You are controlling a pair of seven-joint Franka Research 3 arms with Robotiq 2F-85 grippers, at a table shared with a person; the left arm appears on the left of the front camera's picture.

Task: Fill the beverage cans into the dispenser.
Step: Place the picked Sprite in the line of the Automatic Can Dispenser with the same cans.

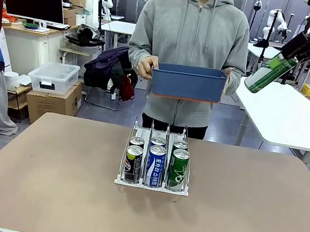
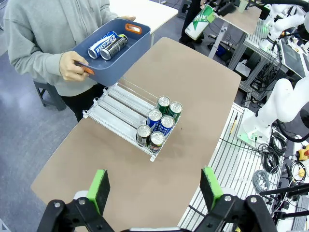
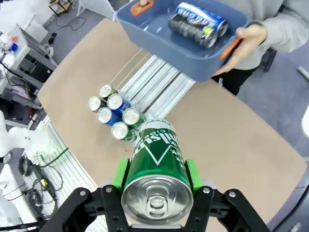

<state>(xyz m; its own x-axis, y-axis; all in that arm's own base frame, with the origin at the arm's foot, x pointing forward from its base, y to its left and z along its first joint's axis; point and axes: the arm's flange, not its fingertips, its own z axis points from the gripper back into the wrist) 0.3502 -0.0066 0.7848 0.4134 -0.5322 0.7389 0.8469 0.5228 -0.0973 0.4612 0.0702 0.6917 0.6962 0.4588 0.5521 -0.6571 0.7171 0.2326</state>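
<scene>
The right tool (image 1: 288, 57), at the upper right of the front view, is clamped on a green can (image 1: 268, 74), which it holds tilted in the air well above the bench (image 1: 41, 192). The left tool (image 2: 154, 188) stands wide apart and grips nothing. The dispenser (image 1: 152, 186) sits at frame centre with six cans (image 1: 155, 165) at its lower end, two per lane. Above it a person holds a blue bin (image 1: 187, 83) with two more cans (image 2: 108, 45) lying inside.
</scene>
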